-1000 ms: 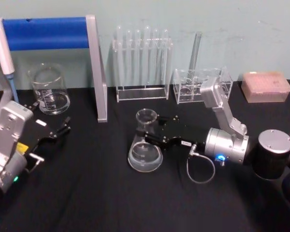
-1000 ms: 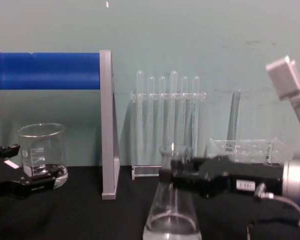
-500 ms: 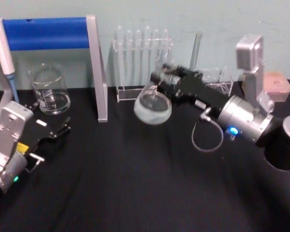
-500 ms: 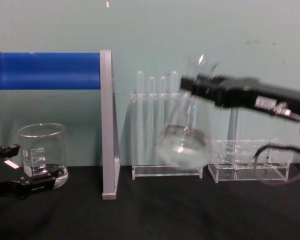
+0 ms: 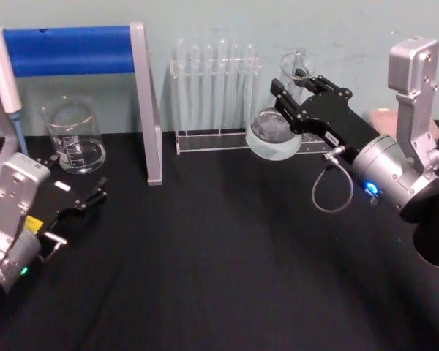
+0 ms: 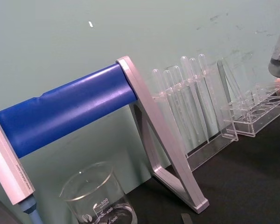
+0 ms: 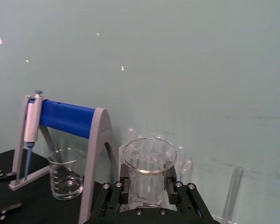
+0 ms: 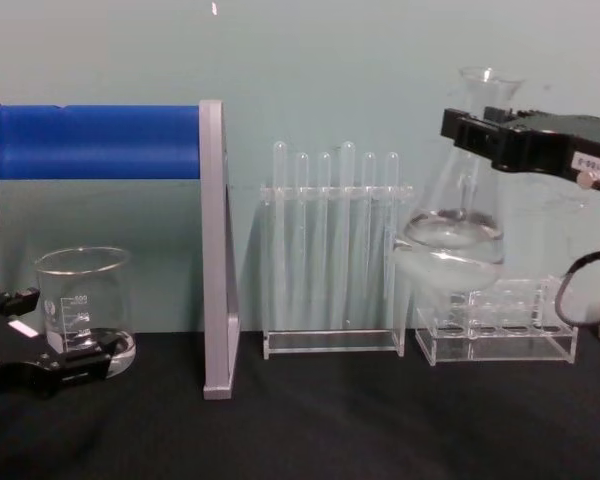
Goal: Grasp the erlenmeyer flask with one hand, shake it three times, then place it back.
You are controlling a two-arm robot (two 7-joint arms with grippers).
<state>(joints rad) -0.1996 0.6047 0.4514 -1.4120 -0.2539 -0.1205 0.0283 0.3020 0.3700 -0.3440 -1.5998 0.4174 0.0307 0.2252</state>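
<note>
Two end effectors on your rig, and only one is busy. Your right end effector (image 5: 296,82) is clamped on the neck of the flask (image 5: 273,131), one finger on each side just under the flared rim; you can see that best in the right wrist view, where the rim (image 7: 148,154) sits right between the black fingers (image 7: 124,183). The flask is up in the air, well clear of the bench (image 5: 205,256), over at the back right. From the chest view it hangs close to upright, with its wide base (image 8: 450,240) just above the small clear rack (image 8: 495,335) and just right of the test tube rack (image 8: 332,250). There's clear liquid sitting in the bottom part of it. Your left end effector (image 5: 95,191) is parked low at the near left of the bench with its fingers apart and nothing between them, close in front of the beaker (image 5: 74,139). The beaker stands under the stand with the blue bar (image 5: 66,50), and a pipette (image 5: 4,73) hangs off the left end of that stand.
</note>
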